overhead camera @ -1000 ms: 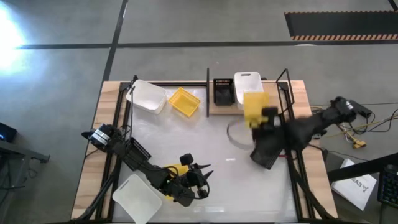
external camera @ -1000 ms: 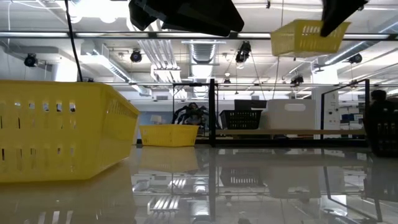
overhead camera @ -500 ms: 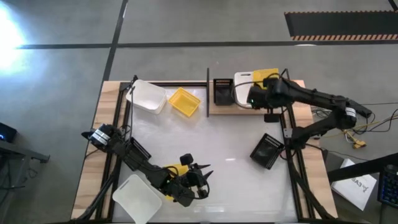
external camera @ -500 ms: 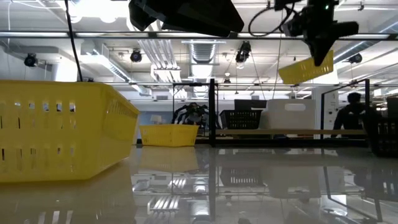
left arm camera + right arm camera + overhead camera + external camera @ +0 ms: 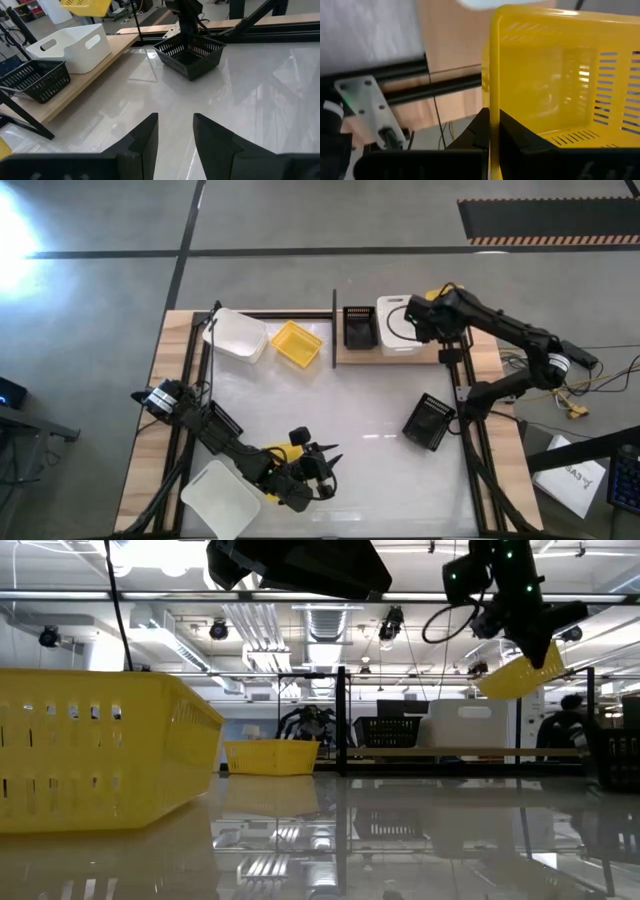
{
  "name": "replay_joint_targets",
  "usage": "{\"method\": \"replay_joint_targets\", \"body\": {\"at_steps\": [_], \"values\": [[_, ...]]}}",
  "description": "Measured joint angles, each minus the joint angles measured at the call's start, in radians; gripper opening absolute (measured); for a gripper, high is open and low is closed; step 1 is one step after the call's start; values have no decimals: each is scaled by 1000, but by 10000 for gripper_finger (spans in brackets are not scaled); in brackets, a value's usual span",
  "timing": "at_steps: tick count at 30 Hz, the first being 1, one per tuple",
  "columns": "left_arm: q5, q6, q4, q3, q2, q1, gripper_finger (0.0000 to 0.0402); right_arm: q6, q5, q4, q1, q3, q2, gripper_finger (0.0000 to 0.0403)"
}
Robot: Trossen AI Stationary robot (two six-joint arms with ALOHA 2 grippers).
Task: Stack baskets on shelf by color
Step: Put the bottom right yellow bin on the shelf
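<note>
Your right gripper (image 5: 490, 132) is clamped on the rim of a yellow basket (image 5: 520, 673), holding it tilted in the air above the right end of the shelf (image 5: 345, 358), at about 1 o'clock on the surface (image 5: 340, 410). On the shelf you've got a black basket (image 5: 359, 328) and a white basket (image 5: 398, 325) side by side, touching or nearly so. A second black basket (image 5: 431, 421) sits on the surface at 3 o'clock, off the shelf. At 11 o'clock, another white basket (image 5: 236, 334) and another yellow basket (image 5: 297, 343) lie just beside each other. Your left gripper (image 5: 175, 132) is parked well above the surface at 6 o'clock, fingers apart, holding nothing. Near it: a third white basket (image 5: 221, 496) at 7 o'clock and a third yellow basket (image 5: 95, 750) partly hidden under the left arm.
</note>
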Motion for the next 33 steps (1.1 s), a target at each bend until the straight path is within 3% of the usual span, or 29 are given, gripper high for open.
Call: {"method": "replay_joint_targets", "body": {"at_steps": [8, 17, 33], "values": [[0, 1, 0, 0, 0, 0, 107, -76, -48, 73, -46, -128, -3, 8], [0, 1, 0, 0, 0, 0, 107, -177, -129, 274, -126, -266, -3, 8], [0, 1, 0, 0, 0, 0, 107, -214, -166, 395, -176, -352, -5, 22]]}}
